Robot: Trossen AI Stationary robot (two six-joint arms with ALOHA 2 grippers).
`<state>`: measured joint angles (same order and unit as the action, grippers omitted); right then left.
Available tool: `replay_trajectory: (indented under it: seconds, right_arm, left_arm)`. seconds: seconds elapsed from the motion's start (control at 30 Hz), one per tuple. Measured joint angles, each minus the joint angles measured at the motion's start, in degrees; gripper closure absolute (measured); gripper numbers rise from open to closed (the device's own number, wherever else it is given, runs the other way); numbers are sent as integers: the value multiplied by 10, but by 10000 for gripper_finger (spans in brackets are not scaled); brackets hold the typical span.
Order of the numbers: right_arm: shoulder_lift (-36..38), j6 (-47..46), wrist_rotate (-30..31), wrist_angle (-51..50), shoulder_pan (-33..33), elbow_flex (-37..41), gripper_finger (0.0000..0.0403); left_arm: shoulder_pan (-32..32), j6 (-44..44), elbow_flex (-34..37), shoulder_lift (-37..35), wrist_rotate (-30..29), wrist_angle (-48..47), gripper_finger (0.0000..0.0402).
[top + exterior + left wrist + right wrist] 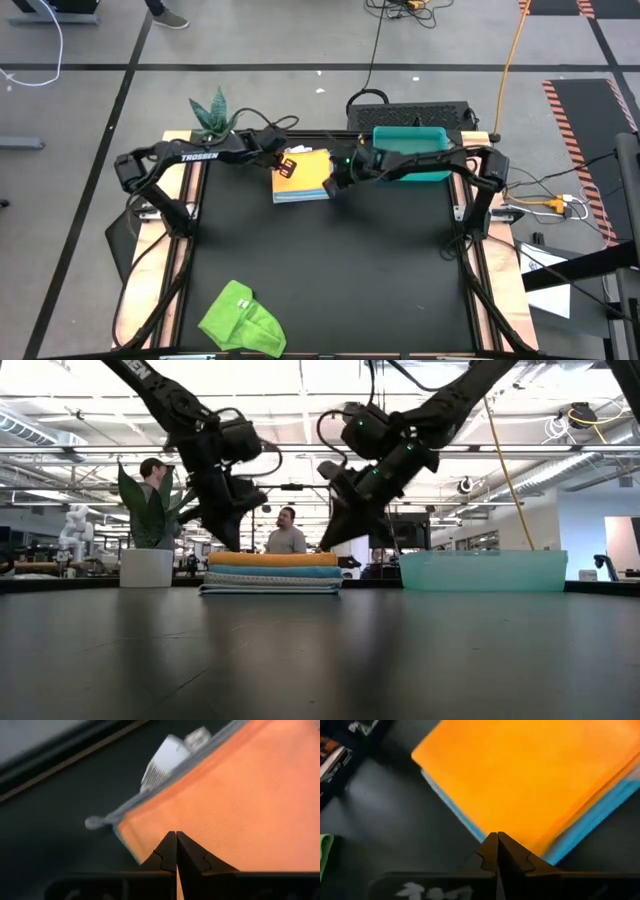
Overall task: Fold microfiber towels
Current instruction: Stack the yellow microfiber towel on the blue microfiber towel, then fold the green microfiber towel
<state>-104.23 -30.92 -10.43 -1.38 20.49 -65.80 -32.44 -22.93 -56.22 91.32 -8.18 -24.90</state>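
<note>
A stack of folded microfiber towels [303,180] lies at the far middle of the black table. The yellow-orange one [272,559] is on top, with blue ones [272,572] and a white-grey one [270,588] under it. My left gripper [287,170] is shut and hangs just above the stack's left end [145,827]. My right gripper [333,187] is shut too, just above the stack's right end [520,827]. In the low view both sets of fingertips seem clear of the cloth. A lime green towel [240,318] lies crumpled at the near left.
A teal plastic tray [412,152] stands right of the stack at the far edge. A potted plant [212,115] stands at the far left corner. Black table surface [350,270] stretches from the stack to the near edge. People stand in the room behind the table.
</note>
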Motion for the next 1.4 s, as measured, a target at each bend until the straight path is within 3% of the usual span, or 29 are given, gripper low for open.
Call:
replay_trajectory:
  seconds: [0.33,0.57,0.67,0.77,0.9,1.1,1.27,1.4]
  right_arm:
    - [3,-38,11,76,-6,80,403]
    - [54,-32,-3,82,-21,80,403]
    - [94,-30,-3,62,-47,80,403]
    - [132,-24,-3,22,-95,80,403]
    - [168,-21,-1,22,-181,103,403]
    - [178,-83,34,186,-307,201,403]
    - [178,-168,91,316,-389,288,403]
    - [178,-222,107,360,-433,329,403]
  left_arm:
    - [-1,0,-4,24,7,5,385]
    - [13,0,-33,-52,10,-51,381]
    - [30,0,-41,-104,65,-74,381]
    - [69,0,-41,-149,157,-127,380]
    - [174,-5,-40,-192,232,-214,380]
    - [411,-56,-40,-198,235,-262,380]
    - [594,-41,-39,-163,174,-202,372]
    - [671,12,-40,-114,141,-181,336]
